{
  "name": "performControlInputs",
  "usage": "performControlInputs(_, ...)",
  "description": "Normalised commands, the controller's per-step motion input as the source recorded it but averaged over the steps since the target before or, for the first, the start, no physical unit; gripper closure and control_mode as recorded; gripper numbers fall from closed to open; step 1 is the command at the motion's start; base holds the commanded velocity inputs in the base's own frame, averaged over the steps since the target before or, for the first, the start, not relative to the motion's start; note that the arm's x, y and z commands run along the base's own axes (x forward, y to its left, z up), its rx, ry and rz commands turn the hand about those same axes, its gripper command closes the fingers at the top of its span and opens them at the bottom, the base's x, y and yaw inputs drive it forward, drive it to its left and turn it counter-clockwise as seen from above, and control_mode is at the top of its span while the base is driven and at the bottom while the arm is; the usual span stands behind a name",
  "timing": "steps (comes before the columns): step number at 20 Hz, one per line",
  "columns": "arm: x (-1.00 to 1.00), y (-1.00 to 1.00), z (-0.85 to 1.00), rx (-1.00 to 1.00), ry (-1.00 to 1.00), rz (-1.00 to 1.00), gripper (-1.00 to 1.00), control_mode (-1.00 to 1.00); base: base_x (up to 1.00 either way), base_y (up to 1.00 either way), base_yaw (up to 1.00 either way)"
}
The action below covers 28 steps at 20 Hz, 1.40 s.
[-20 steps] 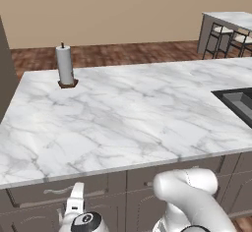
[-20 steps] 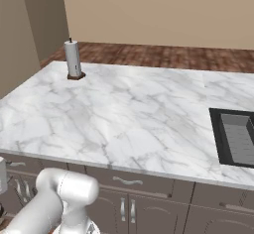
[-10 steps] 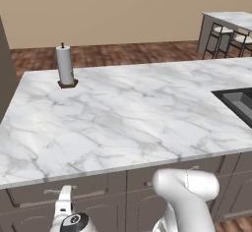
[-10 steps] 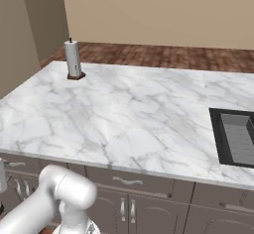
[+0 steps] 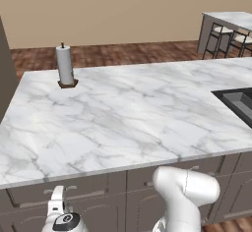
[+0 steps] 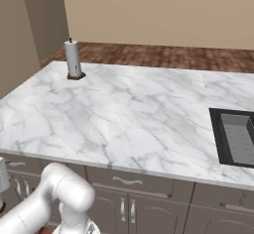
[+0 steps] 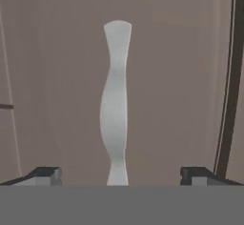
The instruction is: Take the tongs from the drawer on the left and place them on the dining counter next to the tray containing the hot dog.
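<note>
Silver curved handle [image 7: 116, 105] — grey-brown drawer [image 7: 57, 76]

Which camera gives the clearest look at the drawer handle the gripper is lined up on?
The hand view: the drawer handle fills its centre, lying between the open gripper fingertips. In the left base view the handle is a small silver bar beneath the counter edge, partly hidden by the hand.

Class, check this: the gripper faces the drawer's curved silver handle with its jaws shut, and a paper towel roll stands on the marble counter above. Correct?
One slip: the jaws are open. In the hand view the gripper has its fingertips set wide on either side of the drawer handle. The paper towel roll does stand on the marble counter.
</note>
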Motion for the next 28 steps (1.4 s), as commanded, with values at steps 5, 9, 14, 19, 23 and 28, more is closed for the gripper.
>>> performControlInputs(5,0.32,0.27,-0.38,-0.03,0.0,0.0,-1.0,-1.0,0.0,0.0,0.0)
performControlInputs(9,0.29,0.27,-0.36,-0.02,0.0,0.0,-1.0,-1.0,0.0,0.0,0.0)
performControlInputs(14,0.29,0.21,-0.28,0.0,0.0,0.0,-1.0,-1.0,0.0,0.0,0.0)
performControlInputs(19,0.23,0.09,-0.2,0.0,0.0,0.0,-1.0,-1.0,0.0,0.0,0.0)
performControlInputs(23,0.24,0.02,-0.21,0.0,0.0,0.0,1.0,-1.0,0.0,0.0,0.0)
performControlInputs(28,0.13,0.0,-0.08,0.0,0.0,0.0,1.0,-1.0,0.0,0.0,0.0)
